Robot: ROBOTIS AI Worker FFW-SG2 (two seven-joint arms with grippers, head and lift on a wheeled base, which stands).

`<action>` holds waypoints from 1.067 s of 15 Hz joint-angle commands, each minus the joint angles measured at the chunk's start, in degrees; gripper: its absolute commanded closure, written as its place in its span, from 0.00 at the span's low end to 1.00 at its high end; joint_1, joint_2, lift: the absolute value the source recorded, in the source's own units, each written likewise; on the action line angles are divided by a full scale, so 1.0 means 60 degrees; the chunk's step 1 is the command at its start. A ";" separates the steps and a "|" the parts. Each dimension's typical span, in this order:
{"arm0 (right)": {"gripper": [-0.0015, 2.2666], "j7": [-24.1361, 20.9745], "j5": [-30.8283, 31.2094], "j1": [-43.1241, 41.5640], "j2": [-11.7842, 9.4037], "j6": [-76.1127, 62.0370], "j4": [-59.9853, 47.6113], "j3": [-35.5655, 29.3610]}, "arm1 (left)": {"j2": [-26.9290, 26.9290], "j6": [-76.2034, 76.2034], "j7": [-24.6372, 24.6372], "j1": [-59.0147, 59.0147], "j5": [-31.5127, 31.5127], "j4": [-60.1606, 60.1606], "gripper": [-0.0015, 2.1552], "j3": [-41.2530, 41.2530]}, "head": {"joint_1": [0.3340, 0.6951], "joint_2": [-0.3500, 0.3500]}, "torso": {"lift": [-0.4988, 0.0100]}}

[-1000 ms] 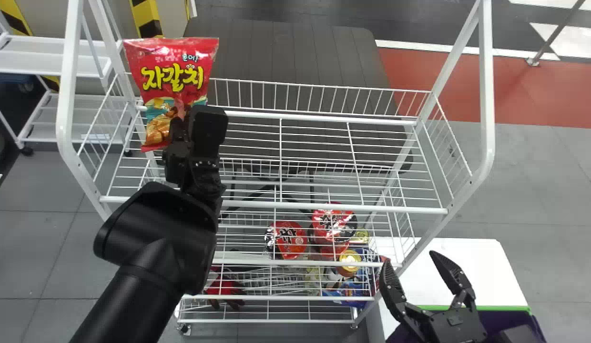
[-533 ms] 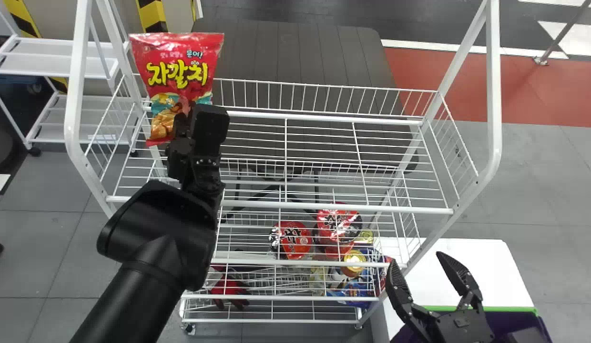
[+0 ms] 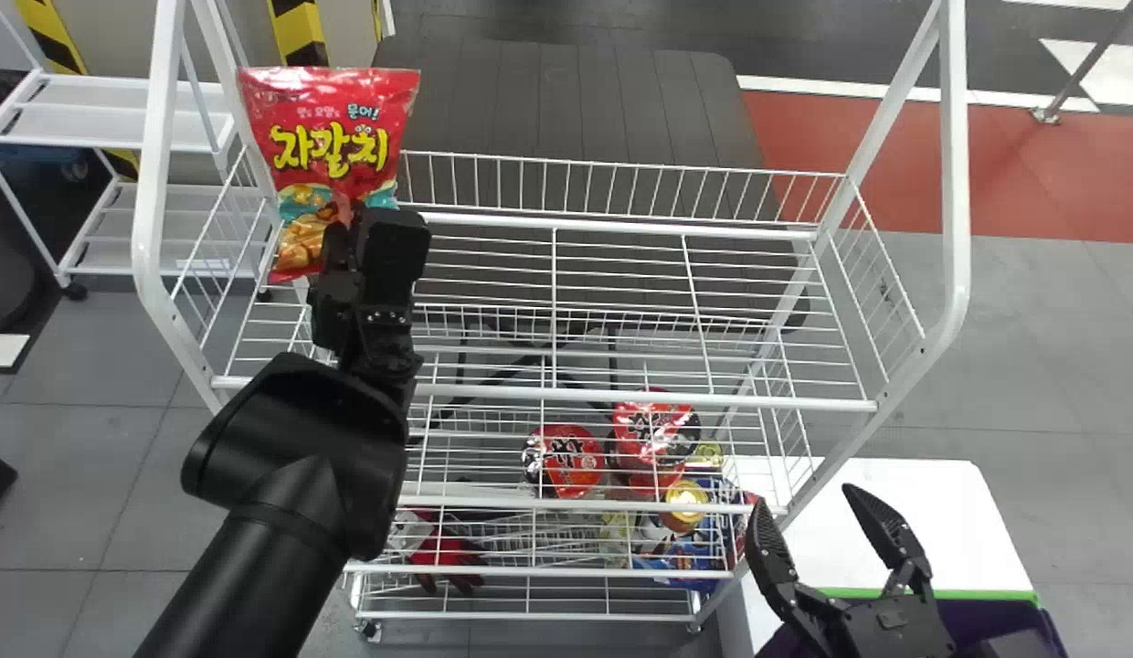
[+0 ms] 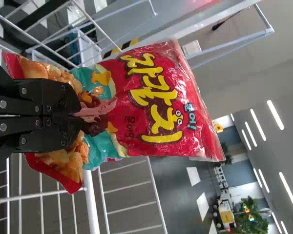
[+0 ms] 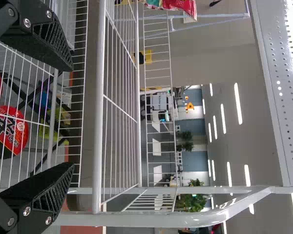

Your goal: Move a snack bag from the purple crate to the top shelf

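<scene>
My left gripper [image 3: 347,228] is at the left end of the rack's top shelf [image 3: 621,274], holding the red snack bag [image 3: 333,137] upright by its lower part. In the left wrist view the left gripper [image 4: 80,114] is shut on the snack bag [image 4: 156,97], whose printed front faces the camera. At the lower right, my right gripper [image 3: 818,548] stands with its fingers spread over the purple crate [image 3: 996,621]. The right wrist view shows the right gripper [image 5: 71,117] with nothing between its fingers.
White posts [image 3: 955,183] rise at both ends of the rack. Lower shelves carry red noodle bowls [image 3: 566,461], other packs and a red glove [image 3: 448,553]. A white table [image 3: 895,512] stands at the right; another white rack [image 3: 119,110] is behind left.
The rack and the right gripper have shifted rightward in the head view. The snack bag and left gripper first shifted right, then slightly back left, nearer the rack's left post.
</scene>
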 commanded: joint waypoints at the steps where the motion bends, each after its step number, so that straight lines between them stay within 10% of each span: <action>1: 0.06 0.0000 -0.0005 -0.0004 0.0008 0.0000 0.0008 -0.0003 | 0.0003 -0.0002 0.0000 0.0080 -0.0046 -0.0001 0.63 0.0021 | 1.00 0.40 | 0.98; 7: 0.06 0.0029 -0.0064 -0.0034 -0.0007 0.0000 0.0052 -0.0003 | -0.0012 -0.0002 0.0044 -0.0023 -0.0222 0.0307 0.61 0.0065 | 1.00 0.40 | 0.98; 11: 0.06 0.0073 -0.0122 -0.0034 -0.0007 -0.0029 0.0052 -0.0003 | -0.0012 -0.0002 0.0073 -0.0037 -0.0266 0.0380 0.26 0.0050 | 1.00 0.41 | 0.98; 16: 0.06 0.0073 -0.0137 -0.0019 -0.0007 -0.0029 0.0052 0.0012 | -0.0012 0.0027 0.0264 -0.0008 -0.0266 0.0365 0.20 0.0050 | 1.00 0.41 | 0.98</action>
